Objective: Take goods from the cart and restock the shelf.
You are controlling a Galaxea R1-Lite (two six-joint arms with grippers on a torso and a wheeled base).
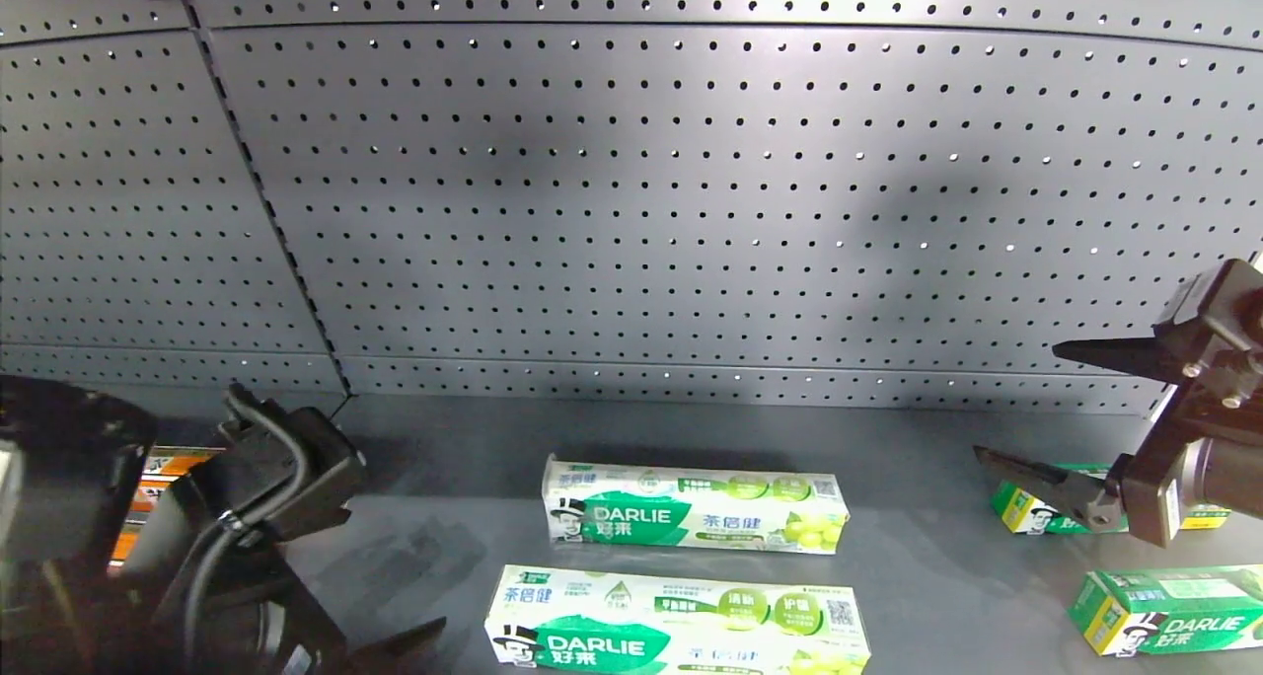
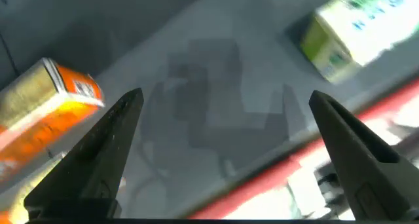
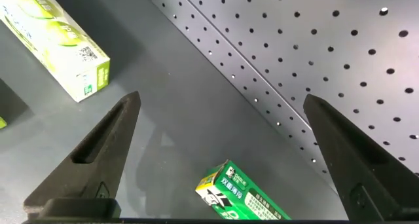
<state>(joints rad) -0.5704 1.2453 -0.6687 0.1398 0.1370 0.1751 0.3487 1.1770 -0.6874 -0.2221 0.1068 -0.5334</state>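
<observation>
Bold white lettering on green toothpaste boxes (image 1: 691,519), QR code (image 1: 840,613) on the nearest (orange box (image 2: 46,109) print blurred)

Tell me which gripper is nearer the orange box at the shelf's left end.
Left. The left gripper hangs open just beside the orange box, near the left end of the shelf. The right gripper is at the far right end, over a green box, open.

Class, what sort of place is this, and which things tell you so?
Probably a shop aisle: a grey metal shelf with a perforated back panel, and boxed toothpaste laid out on it.
</observation>
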